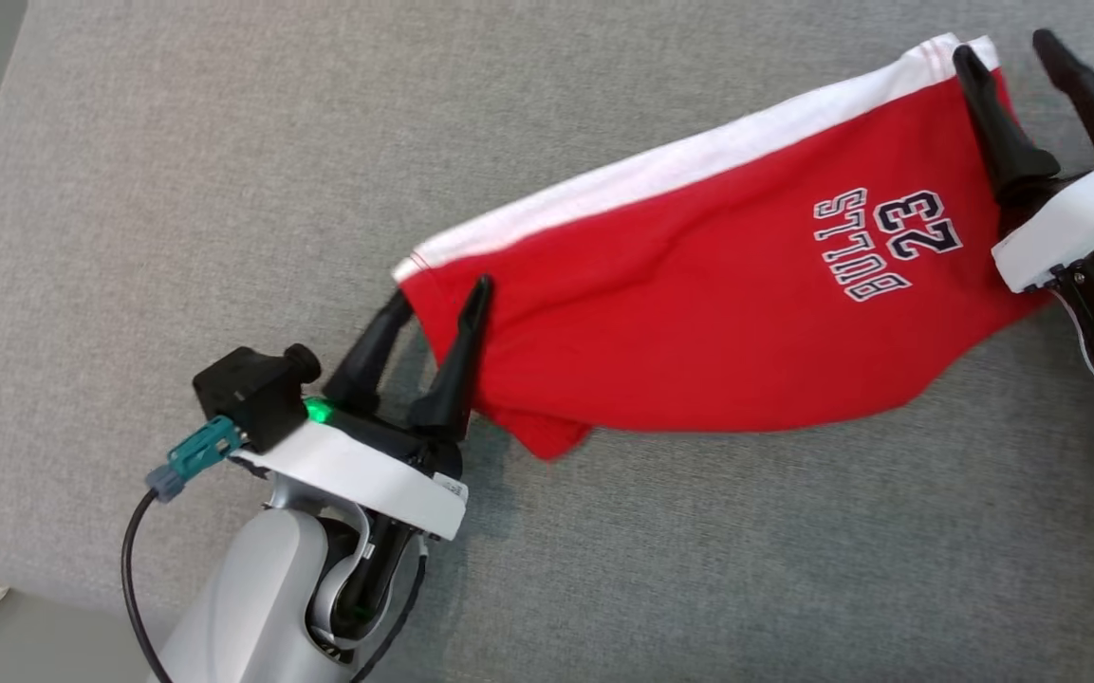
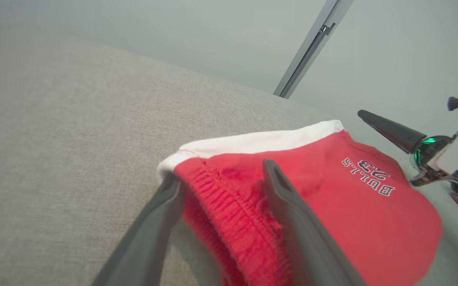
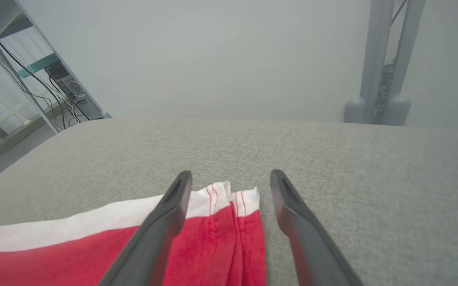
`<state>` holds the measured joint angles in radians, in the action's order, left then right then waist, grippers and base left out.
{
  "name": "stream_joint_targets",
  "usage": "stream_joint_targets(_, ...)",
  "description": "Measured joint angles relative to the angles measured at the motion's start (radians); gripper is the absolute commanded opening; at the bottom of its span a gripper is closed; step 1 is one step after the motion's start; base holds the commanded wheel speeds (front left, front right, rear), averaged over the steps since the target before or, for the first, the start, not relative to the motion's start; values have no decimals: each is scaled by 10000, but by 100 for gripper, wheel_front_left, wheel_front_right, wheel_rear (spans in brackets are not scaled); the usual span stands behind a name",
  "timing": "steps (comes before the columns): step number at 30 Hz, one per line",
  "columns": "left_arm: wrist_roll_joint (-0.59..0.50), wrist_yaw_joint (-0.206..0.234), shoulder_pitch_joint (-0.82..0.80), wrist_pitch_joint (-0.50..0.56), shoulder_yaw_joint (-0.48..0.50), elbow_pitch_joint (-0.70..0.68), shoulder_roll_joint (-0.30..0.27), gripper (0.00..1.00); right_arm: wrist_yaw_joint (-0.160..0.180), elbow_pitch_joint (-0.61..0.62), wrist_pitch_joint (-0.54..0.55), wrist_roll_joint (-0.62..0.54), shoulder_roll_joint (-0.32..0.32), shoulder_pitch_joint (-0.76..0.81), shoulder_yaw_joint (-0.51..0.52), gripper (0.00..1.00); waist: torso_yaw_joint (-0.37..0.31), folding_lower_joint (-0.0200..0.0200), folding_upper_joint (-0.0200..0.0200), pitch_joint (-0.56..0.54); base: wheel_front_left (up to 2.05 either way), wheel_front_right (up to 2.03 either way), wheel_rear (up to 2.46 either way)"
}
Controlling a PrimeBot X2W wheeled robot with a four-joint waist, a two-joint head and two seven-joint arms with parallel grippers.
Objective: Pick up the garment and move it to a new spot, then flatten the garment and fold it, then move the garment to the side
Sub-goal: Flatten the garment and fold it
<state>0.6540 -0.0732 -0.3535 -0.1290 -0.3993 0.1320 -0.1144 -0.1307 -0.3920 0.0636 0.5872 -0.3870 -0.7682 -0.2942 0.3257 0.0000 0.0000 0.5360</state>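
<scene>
- Shorts (image 1: 698, 313), red fabric with a white side stripe and "BULLS 23" print, lie spread on our grey fabric tabletop (image 1: 224, 142).
- Our left hand (image 1: 442, 292) stands wide open astride the waistband (image 2: 229, 214), gripping nothing.
- Our right hand (image 1: 1002, 44) gapes over the hem corner (image 3: 232, 198), holding nothing.

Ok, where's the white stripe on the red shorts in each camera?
Head view: white stripe runs along the shorts' upper edge, centre to top right.
Left wrist view: stripe mid-frame, along the shorts' top.
Right wrist view: stripe lower left, ending at bottom centre.
Shared landmark: right tool at the stripe's end.
</scene>
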Motion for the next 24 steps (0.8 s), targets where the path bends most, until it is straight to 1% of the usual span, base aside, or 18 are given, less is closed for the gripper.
stream_joint_targets(1,-94,102,10,-194,42,-23,12,100,0,2,-318,-15,35,21,36,100,-67,0,0,-54,0,0,0)
stream_joint_targets(4,-587,602,25,-702,272,-207,-65,100,-2,119,-1415,-374,244,270,326,100,-302,0,0,-239,0,0,0)
stream_joint_targets(8,-1283,1429,124,-1049,696,-552,-247,100,-2,550,-2474,-1001,614,844,782,100,-714,0,0,-511,0,0,0)
stream_joint_targets(11,-1576,1870,351,-1091,918,-625,-453,100,-2,991,-2719,-1498,849,1395,1131,100,-1049,0,0,-739,0,0,0)
stream_joint_targets(16,-2134,2405,565,-1181,1218,-1026,-897,100,0,1776,-2813,-2307,1177,2446,1873,100,-1550,0,0,-1155,0,0,0)
stream_joint_targets(21,-2418,2675,958,-1195,1329,-1241,-1162,100,0,2483,-2661,-2650,1674,3689,2337,100,-1999,0,0,-1596,0,0,0)
stream_joint_targets(24,-2449,2721,1232,-1175,1342,-1231,-1277,100,0,2775,-2476,-2792,1921,4219,2504,100,-2268,0,0,-1798,0,0,0)
